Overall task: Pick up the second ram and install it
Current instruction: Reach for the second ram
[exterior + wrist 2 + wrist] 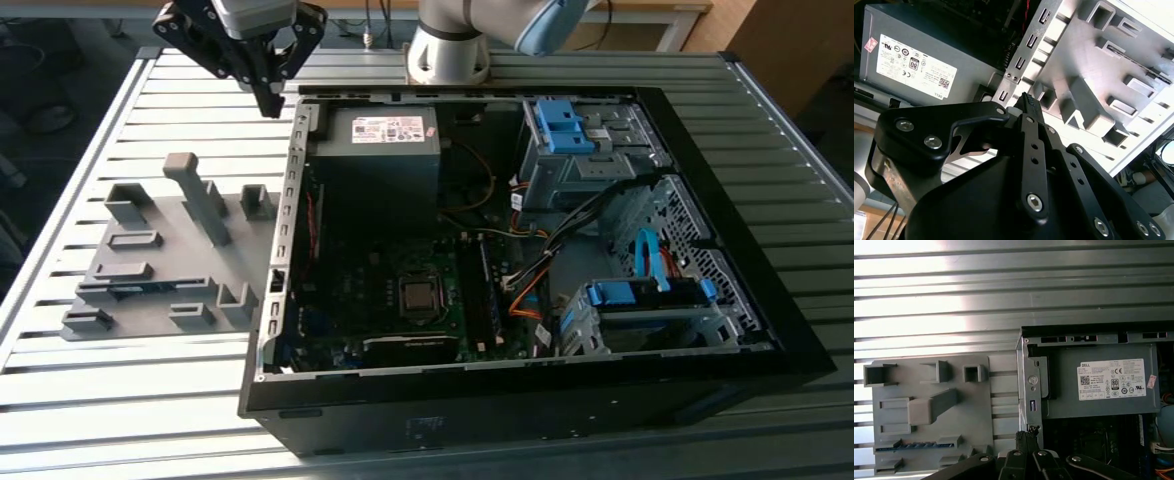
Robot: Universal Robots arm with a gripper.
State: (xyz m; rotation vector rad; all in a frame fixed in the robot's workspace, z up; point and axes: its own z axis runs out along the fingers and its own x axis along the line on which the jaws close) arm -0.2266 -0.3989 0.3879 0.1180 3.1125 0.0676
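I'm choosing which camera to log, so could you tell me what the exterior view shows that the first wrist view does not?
The exterior view adds the blue drive-bay latches, the processor socket and the arm's base. The first wrist view adds nothing new that I can pick out. Both share the second ram lying in the grey holder tray, the power supply and the shut, empty gripper.

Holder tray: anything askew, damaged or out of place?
Nothing stands out. The holder tray lies flat, square beside the case; the second ram sits in its slot. The gripper hangs above, holding nothing.
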